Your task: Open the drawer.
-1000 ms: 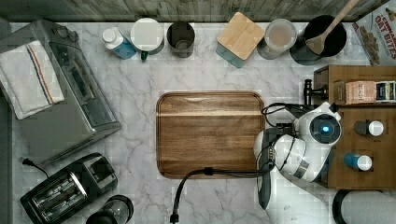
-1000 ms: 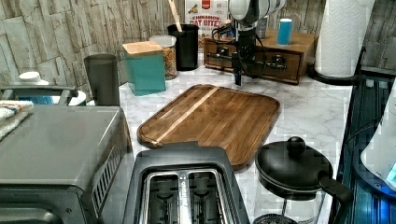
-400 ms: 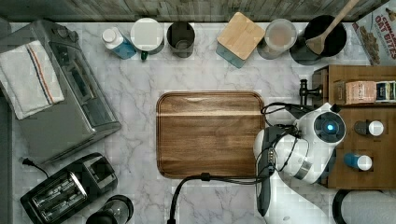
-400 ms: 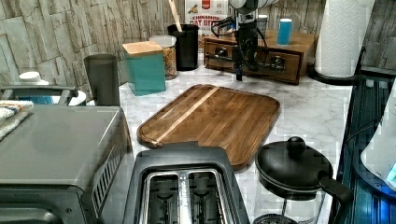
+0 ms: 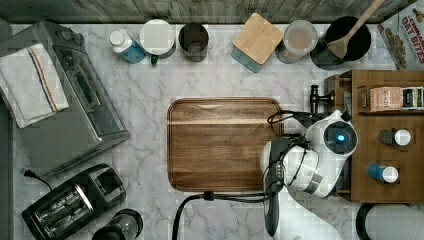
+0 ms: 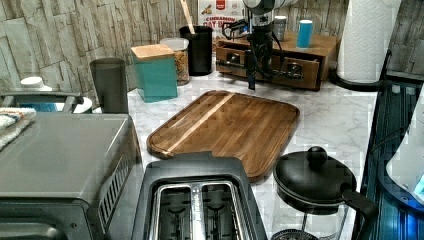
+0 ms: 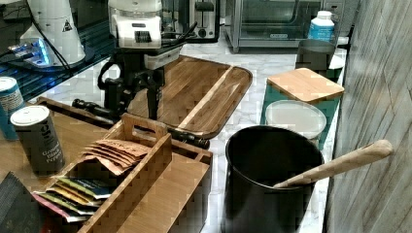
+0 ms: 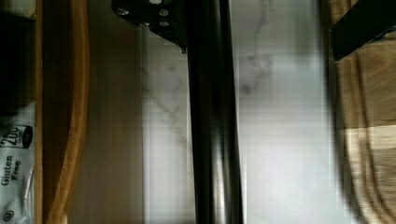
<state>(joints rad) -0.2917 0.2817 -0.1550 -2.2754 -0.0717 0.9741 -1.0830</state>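
Note:
The drawer (image 6: pixel 272 67) is the front of a small wooden cabinet (image 5: pixel 390 85) at the top view's right. Its long black bar handle (image 7: pixel 187 138) runs along the front. My gripper (image 7: pixel 133 104) points down in front of the drawer, open, with one finger on each side of the handle. In the wrist view the handle (image 8: pixel 215 140) passes between the fingers (image 8: pixel 149 14), closer to the one on the cabinet side. In the left view the gripper (image 6: pixel 252 80) hangs before the drawer front, between the handle's two mounts.
A wooden cutting board (image 5: pixel 222 145) lies just beside the arm. A black pot with a wooden spoon (image 5: pixel 345 42), a teal canister (image 5: pixel 257 40) and jars line the wall. Small tins stand on the cabinet top. A paper towel roll (image 6: pixel 367 40) stands next to the cabinet.
My wrist has shifted slightly in front of the cabinet. The drawer and its handle have come out a little.

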